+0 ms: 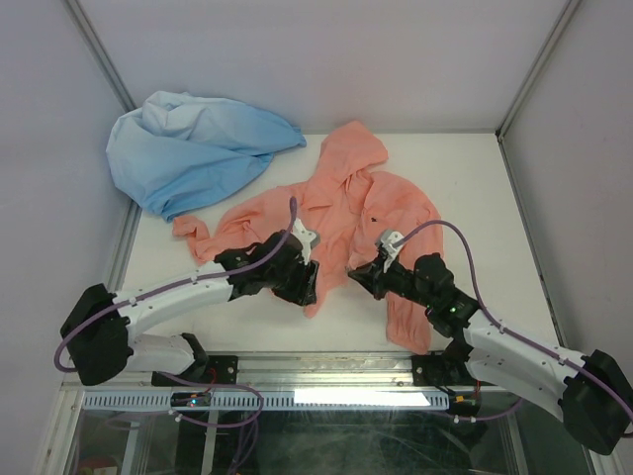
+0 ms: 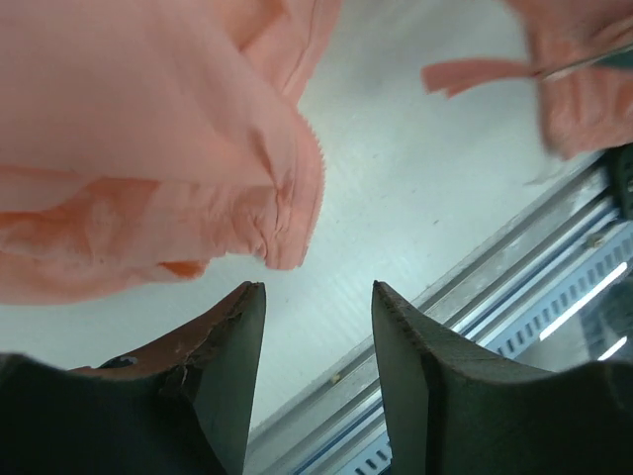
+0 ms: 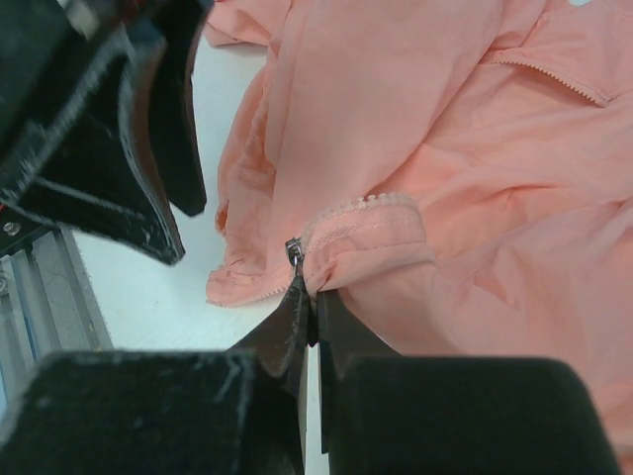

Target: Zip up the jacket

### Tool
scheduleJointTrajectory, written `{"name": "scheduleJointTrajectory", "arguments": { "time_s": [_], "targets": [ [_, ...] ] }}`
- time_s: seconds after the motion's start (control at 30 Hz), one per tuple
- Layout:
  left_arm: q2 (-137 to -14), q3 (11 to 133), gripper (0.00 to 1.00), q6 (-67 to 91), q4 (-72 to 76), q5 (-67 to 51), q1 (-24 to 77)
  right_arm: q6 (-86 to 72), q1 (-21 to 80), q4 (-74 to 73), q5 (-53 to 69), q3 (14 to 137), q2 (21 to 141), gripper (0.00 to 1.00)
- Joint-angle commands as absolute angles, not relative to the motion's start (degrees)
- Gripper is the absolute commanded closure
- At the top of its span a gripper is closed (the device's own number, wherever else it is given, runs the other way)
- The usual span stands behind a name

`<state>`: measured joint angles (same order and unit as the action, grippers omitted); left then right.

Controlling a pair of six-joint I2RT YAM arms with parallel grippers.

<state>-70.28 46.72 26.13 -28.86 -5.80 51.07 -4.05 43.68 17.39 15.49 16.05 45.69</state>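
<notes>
Right wrist view: right gripper (image 3: 310,297) pinching the salmon-pink thin fabric jacket (image 3: 445,148) by its metal zip slider (image 3: 294,252); left gripper (image 2: 316,292) gapes empty, so, unanchored, it may bunch

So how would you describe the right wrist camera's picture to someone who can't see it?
The right hand pinches shut on the zip edge of a salmon-pink thin fabric jacket, right by its small metal slider. The jacket lies crumpled on a white table.
</notes>
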Motion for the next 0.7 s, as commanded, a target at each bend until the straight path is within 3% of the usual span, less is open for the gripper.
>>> {"name": "scheduleJointTrajectory", "arguments": {
  "time_s": [0.0, 0.3, 0.67],
  "targets": [
    [-76.2, 50.3, 0.52, 25.4, -34.8, -0.2, 55.4, -5.0, 43.5, 22.4, 14.5, 16.1, 44.7, 1.0],
    [-88.4, 57.9, 0.52, 19.1, -40.8, 9.5, 61.1, -5.6, 43.4, 21.4, 14.7, 15.5, 42.7, 1.0],
    [-93.8, 59.8, 0.58, 13.1, -37.7, 10.0, 61.3, -5.5, 43.4, 20.6, 14.0, 15.2, 41.6, 1.0]
  ]
}}
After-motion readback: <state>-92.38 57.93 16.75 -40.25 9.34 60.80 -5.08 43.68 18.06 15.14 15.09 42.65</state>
